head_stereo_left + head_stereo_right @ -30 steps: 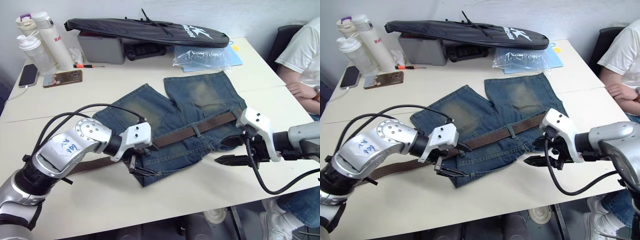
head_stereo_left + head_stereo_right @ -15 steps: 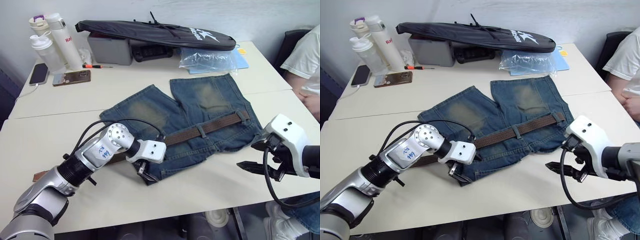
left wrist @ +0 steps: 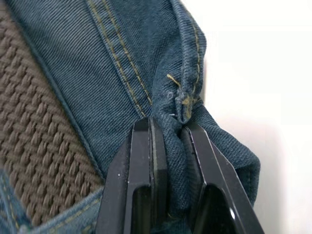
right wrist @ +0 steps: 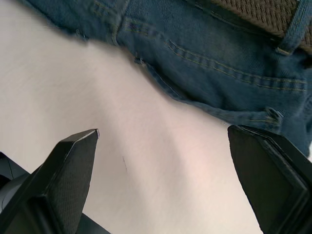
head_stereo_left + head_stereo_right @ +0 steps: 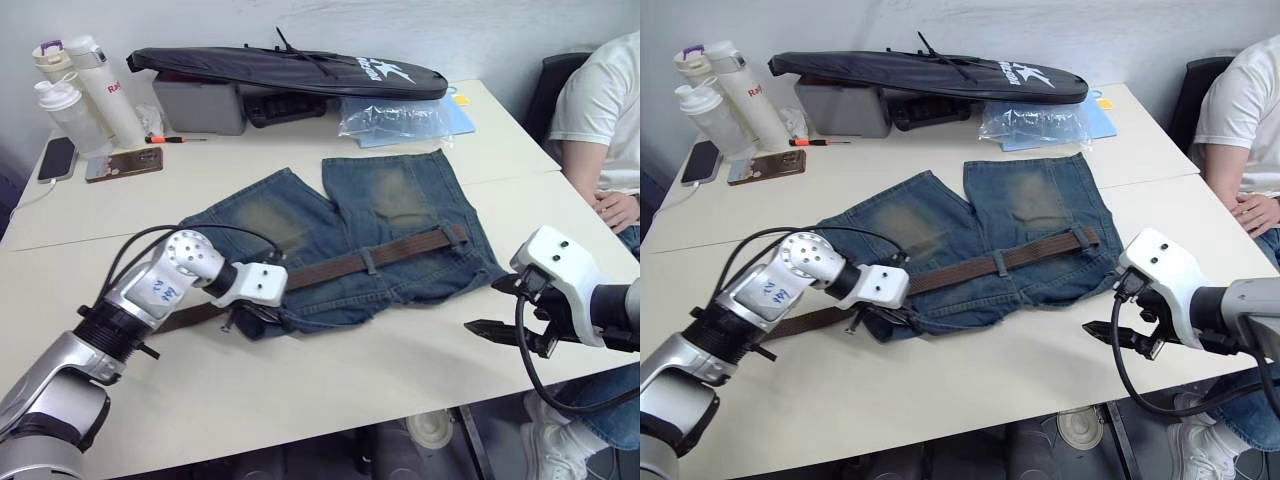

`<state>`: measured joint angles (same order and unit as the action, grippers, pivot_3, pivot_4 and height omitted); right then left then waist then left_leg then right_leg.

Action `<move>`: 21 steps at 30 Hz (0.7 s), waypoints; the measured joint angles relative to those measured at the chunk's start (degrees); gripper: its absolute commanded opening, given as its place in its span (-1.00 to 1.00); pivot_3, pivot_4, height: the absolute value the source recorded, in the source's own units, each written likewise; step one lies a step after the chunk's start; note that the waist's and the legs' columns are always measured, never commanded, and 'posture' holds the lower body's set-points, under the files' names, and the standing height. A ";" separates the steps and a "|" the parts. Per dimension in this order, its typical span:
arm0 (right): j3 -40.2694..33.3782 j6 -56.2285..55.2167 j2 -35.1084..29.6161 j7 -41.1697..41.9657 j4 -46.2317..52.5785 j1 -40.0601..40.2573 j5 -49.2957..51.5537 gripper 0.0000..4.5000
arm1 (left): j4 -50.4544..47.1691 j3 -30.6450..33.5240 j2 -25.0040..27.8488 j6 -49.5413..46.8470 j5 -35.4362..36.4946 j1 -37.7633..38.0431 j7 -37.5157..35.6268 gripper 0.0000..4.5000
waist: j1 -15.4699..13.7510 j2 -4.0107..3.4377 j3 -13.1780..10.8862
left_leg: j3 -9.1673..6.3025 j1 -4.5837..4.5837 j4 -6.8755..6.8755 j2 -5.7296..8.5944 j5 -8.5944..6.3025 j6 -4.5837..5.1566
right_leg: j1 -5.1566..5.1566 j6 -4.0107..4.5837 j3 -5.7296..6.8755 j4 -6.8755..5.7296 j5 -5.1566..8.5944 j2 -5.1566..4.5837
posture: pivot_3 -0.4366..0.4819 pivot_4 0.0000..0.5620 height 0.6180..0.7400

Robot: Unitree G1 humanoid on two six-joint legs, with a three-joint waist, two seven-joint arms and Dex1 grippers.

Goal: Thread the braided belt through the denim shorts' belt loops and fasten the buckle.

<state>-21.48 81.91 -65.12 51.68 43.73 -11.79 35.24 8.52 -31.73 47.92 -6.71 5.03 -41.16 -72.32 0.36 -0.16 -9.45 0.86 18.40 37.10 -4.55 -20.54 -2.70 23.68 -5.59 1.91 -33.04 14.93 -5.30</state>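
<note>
Faded blue denim shorts [image 5: 380,215] spread flat on the cream bench [image 5: 300,380], woven dark brown braided belt [image 5: 350,265] lying along the waistband, left hand [image 3: 168,146] clamped on a denim fold, right hand [image 4: 165,170] spread apart beside the shorts.

The left claw [image 3: 168,146] is now clamped on a fold at the waistband corner of the shorts [image 5: 390,215], after hanging open just above that corner a second ago. The right claw [image 5: 500,325] has pulled off the shorts' edge and now hangs wide open over bare tabletop [image 5: 400,370], clear of the denim.
</note>
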 measured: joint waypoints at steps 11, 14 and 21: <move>8.37 -10.24 0.02 -0.16 -6.20 -1.62 -0.04 1.00 | 5.98 9.74 8.80 0.00 -0.59 5.03 -4.41 -0.32 | 1.40 0.01 -0.01 | 0.05 -0.14 -0.03 -0.05 -0.17 0.30 | 0.12 0.03 -0.64 -0.15 0.01 0.38 | -0.05 -0.47 1.00; 10.58 -12.37 0.03 -0.37 -7.82 -2.80 -0.10 1.00 | 2.98 11.67 9.84 -6.32 1.10 7.16 -6.67 0.29 | 1.28 0.02 -0.02 | 0.04 -0.14 -0.04 -0.06 -0.26 0.46 | 0.26 0.03 -0.90 -0.22 0.01 0.55 | -0.05 -0.47 1.00; 16.04 -22.15 0.17 1.16 -11.28 -5.80 -2.10 1.00 | -5.17 21.09 16.59 -21.45 8.25 13.58 -9.02 0.97 | 1.17 0.25 -0.17 | 0.05 -0.13 -0.01 -0.04 -0.37 0.65 | 0.83 0.02 -1.21 -0.55 0.00 0.72 | -0.05 -0.47 1.00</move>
<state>-5.44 59.76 -64.95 52.84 32.45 -17.59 33.14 3.35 -10.64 64.51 -28.16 13.29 -27.58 -81.34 1.54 0.10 -9.62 0.91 18.27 37.09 -4.59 -20.91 -2.05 24.51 -5.57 0.70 -33.59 14.94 -4.58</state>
